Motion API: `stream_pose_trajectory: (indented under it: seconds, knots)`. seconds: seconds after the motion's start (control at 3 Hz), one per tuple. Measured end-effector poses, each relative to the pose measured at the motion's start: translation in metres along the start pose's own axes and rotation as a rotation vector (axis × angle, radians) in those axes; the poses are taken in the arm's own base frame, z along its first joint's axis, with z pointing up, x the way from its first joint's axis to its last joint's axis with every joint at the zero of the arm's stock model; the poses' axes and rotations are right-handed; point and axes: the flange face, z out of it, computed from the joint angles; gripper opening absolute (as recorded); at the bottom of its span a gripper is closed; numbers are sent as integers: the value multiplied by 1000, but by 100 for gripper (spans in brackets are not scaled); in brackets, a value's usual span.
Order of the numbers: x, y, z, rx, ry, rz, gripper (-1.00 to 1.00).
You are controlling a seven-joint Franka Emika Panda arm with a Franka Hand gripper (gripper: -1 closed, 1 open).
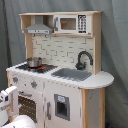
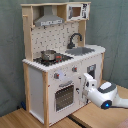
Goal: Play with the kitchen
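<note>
1. Kitchen (image 2: 55,75) is the tall white and light-wood toy one, standing on the wooden floor (image 2: 30,119) against a grey-green curtain (image 2: 10,50) in both exterior views. Small metal pot (image 2: 48,55) sits on the stovetop, grey sink (image 2: 82,50) with the black faucet (image 2: 75,39) is next to it, hood and microwave (image 2: 75,12) up top.

2. Arm's white wrist is right in front of the lower cabinet, and the gripper (image 2: 88,79) is up close to the front panel, just beside the oven door (image 2: 64,95) and under the knobs (image 2: 74,69). It's open, but can't tell whether it's actually touching anything.

3. My read: it's in the approach step, lining up on something on the front face, probably the oven door handle or a knob.

4. Next move needs a careful short reach onto that handle or knob, then a pull or twist without shoving the whole kitchen back.
</note>
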Motion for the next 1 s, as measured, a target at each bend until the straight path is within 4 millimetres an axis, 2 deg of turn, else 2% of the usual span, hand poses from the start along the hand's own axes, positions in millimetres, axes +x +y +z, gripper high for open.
stream_pose_trajectory:
  seconds: [0.33,1.0]
  knots:
    - [9,3,13,36,25,-28,100]
    - [-1,0,28,144,47,-112,100]
